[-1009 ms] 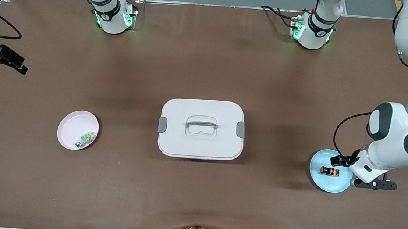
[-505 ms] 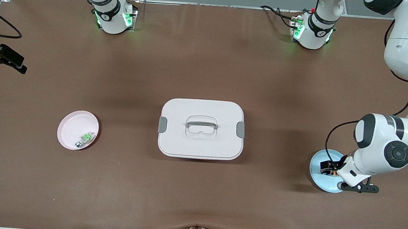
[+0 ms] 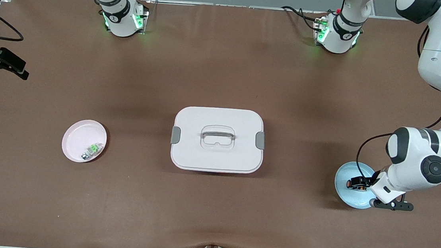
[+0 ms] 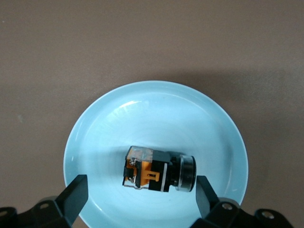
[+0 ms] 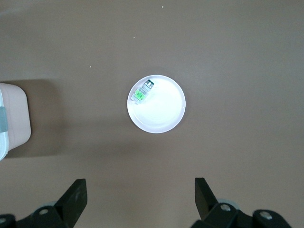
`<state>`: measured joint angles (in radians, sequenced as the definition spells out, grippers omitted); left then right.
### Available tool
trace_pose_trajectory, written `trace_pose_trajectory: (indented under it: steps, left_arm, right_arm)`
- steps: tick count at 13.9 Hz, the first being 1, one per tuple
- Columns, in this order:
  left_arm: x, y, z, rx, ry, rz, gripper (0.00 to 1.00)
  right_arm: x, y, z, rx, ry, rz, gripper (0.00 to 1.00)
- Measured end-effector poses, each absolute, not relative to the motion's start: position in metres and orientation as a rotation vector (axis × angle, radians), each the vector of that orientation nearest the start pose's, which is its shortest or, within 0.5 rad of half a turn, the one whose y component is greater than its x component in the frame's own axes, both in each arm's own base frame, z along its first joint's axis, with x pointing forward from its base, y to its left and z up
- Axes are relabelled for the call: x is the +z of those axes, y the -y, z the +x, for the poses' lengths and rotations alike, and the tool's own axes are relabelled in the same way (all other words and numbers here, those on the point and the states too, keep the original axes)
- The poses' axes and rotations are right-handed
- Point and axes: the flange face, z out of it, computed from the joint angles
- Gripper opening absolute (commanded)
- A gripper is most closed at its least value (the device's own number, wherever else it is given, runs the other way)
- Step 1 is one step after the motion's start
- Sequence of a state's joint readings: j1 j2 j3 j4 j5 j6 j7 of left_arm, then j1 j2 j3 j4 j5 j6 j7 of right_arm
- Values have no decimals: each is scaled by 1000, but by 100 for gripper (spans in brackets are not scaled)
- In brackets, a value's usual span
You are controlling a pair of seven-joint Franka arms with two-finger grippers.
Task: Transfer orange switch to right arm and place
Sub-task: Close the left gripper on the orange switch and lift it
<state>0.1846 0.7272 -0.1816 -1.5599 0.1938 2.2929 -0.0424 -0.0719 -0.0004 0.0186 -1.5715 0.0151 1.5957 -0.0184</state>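
Note:
The orange switch, black with orange marks, lies on its side on the pale blue plate at the left arm's end of the table. My left gripper is low over the plate. In the left wrist view the left gripper is open, with the switch between the two fingers and touching neither, on the blue plate. My right gripper is open and empty, high over the table beside the pink plate.
A white lidded box with a handle and grey clasps stands mid-table. The pink plate at the right arm's end holds a small green-and-white clear component. Brown mat covers the table.
My left gripper has come down around the switch. The right arm has not moved.

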Motion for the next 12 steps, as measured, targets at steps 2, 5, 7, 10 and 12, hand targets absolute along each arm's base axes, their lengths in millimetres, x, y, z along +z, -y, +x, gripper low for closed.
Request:
trace_pose_trajectory:
  steps: [2,5,7,10,12]
  left_arm:
    - [222,-22,705,-38,-62,-3117,100]
    - [218,-15,707,-58,-79,-3121,100]
    - [208,-13,707,-63,-121,-3124,100]
    - [198,-13,706,-60,-168,-3126,86]
    - [197,-13,706,-59,-175,-3125,78]
  right_arm:
    - [627,28,556,-41,-56,-3126,100]
    - [627,29,557,-43,-58,-3126,100]
    - [627,29,557,-43,-62,-3125,100]
    - [627,29,557,-43,-71,-3124,100]
    - [627,29,557,-44,-74,-3124,100]
